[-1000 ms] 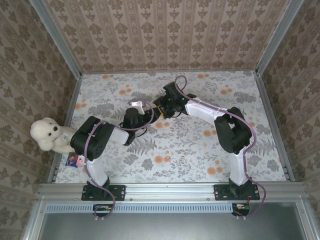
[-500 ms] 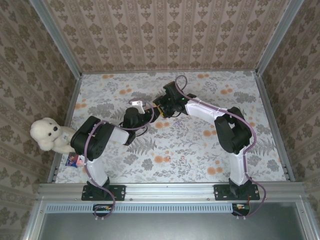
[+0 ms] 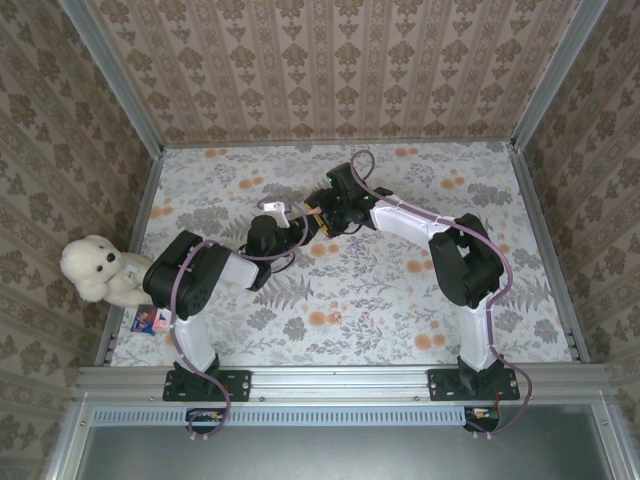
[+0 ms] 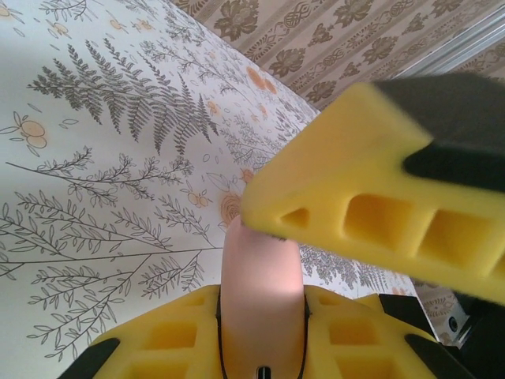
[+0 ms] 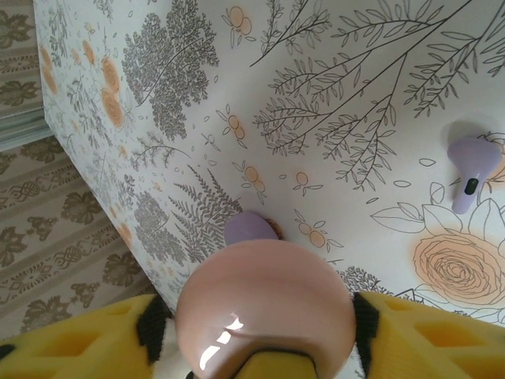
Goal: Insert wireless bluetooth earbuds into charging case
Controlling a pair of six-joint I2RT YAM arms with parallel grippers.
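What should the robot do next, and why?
Probably open the right hand and reach for the purple earbud on the table. The left hand holds the pink case too, and that earbud lies outside it.

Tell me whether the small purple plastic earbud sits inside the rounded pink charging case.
No, the purple earbud lies on the floral tablecloth, apart from the rounded pink case.

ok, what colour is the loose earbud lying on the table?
The earbud is pale lilac, small dark dot on its stem; right wrist view shows it best.
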